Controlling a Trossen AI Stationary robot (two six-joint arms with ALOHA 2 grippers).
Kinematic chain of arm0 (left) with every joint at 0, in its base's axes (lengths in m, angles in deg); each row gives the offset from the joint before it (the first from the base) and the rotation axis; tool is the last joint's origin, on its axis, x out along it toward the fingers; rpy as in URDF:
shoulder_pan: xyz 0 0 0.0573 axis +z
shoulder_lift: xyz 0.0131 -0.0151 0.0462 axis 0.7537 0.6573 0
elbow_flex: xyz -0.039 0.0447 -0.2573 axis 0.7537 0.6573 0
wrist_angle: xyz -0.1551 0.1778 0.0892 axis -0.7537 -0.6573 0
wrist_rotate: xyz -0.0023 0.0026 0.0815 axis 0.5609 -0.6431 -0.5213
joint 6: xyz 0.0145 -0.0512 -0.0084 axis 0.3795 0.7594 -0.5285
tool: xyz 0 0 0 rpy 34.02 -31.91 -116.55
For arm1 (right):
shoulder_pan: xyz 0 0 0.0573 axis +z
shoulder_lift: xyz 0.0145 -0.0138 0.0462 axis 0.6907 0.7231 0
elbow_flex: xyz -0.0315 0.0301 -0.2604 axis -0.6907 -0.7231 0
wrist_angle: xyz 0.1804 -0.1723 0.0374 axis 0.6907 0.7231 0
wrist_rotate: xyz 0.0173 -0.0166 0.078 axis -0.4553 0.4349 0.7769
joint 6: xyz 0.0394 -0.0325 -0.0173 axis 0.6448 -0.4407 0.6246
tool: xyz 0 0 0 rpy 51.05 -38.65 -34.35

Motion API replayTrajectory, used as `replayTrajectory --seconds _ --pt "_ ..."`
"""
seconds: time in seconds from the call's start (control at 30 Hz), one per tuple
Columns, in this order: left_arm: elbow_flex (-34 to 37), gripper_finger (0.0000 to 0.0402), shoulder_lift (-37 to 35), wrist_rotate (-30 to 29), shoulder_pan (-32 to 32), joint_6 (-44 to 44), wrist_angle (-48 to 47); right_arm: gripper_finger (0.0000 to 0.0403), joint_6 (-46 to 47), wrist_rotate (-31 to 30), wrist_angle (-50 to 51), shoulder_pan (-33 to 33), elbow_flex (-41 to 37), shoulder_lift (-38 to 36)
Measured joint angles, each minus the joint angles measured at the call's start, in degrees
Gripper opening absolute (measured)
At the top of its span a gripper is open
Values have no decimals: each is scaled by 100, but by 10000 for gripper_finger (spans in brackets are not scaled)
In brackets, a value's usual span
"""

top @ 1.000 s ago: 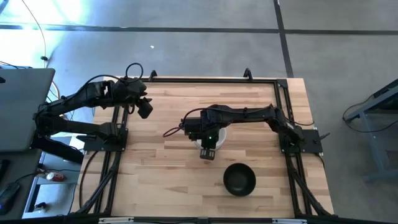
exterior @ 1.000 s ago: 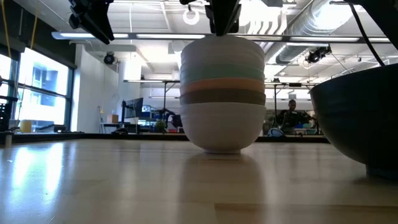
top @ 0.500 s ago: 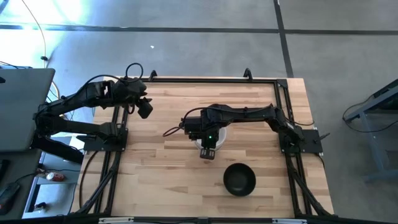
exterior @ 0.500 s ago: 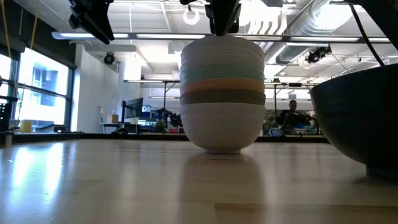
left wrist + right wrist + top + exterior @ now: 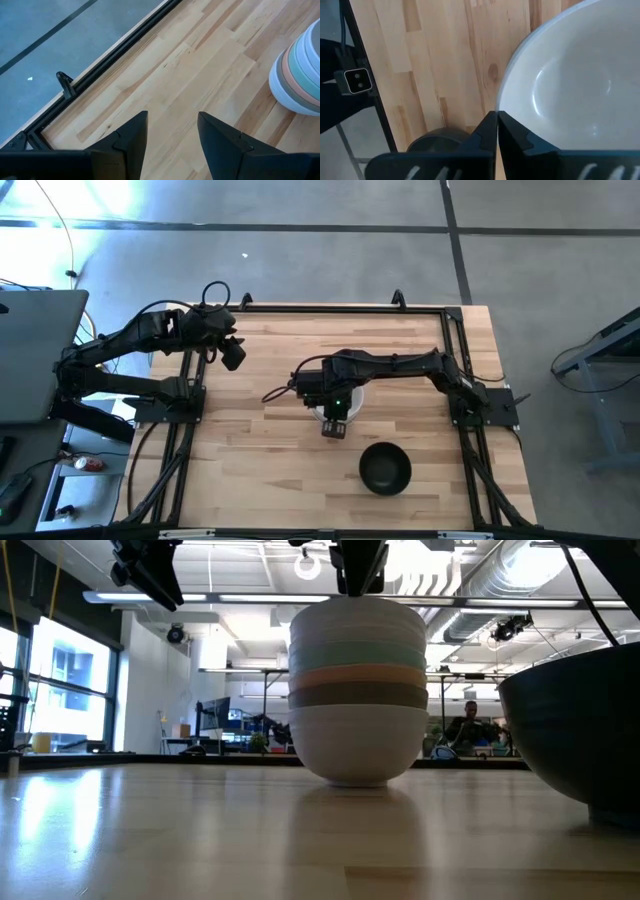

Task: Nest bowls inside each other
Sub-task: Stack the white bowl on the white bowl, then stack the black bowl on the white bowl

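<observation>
Black bowl (image 5: 385, 468) sits alone on the tabletop (image 5: 260, 470) from above, at about five o'clock from the right gripper (image 5: 334, 427), which hangs over the stack (image 5: 352, 404); the left gripper (image 5: 233, 356) waits at ten o'clock. At table level, the stack (image 5: 357, 690) shows white, mint, peach and olive bands. The left wrist shows its fingers (image 5: 131, 137) parted, holding nothing. The right wrist shows fingers (image 5: 487, 135) pressed together at the top bowl's (image 5: 570, 85) rim, apparently gripping nothing.

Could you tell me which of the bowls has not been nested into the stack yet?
The black bowl: it stands alone on the table, apart from the stack.
</observation>
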Motion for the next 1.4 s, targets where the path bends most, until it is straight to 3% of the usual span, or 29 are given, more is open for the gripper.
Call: replayTrajectory --seconds 0.6,1.07,1.4 --pt "0 164 -2 61 0 1 0 5 94 71 -126 -12 -159 20" --pt "-2 164 -5 125 1 -16 0 124 153 136 -74 -48 -13 -274" --pt "-2 164 -24 772 -103 -69 379 140 521 -347 8 -96 4 -1202"
